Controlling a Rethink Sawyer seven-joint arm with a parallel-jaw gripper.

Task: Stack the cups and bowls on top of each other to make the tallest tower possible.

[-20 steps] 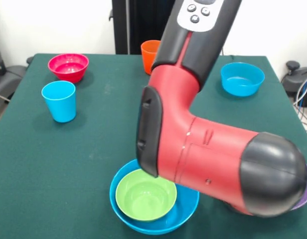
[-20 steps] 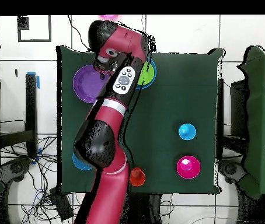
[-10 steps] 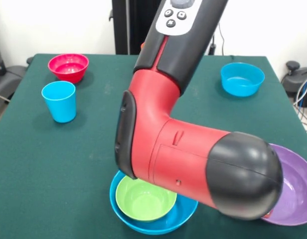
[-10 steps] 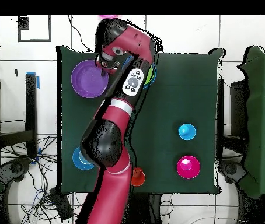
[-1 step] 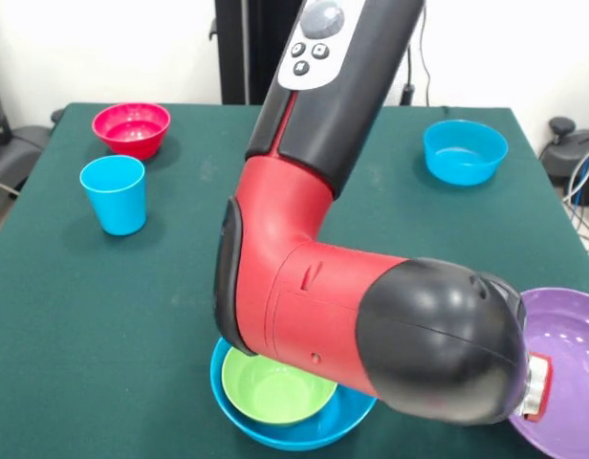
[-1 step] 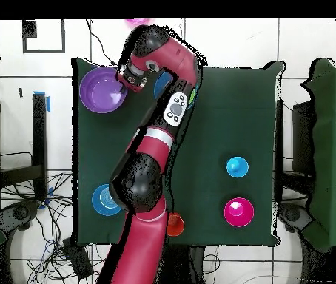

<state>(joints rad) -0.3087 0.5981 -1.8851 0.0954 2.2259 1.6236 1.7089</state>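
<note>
The purple bowl (image 5: 572, 373) sits at the near right corner of the table (image 5: 132, 287), and part of it runs off the edge of the front view. The big red and black arm (image 5: 323, 287) bends low over the near side of the table, and its end sits right at the rim of this bowl. I cannot tell if the jaws are wide, narrow or holding the bowl, because the arm's fat black elbow hides them. My guess is that the arm is there to take this bowl to a stack.

Just left of it, a lime green bowl (image 5: 275, 387) rests inside a wider blue bowl (image 5: 304, 426). A small bowl fits snugly in a big one, so this pair looks like the start of the tower.

The other pieces wait well apart. A light blue cup (image 5: 114, 194) stands at the left. A pink bowl (image 5: 132, 128) sits behind it at the far left. Another blue bowl (image 5: 465, 150) sits at the far right. From above, an orange cup (image 6: 175, 223) shows close to the arm's base. None of these is stacked yet, so most of the job is still to do.
</note>
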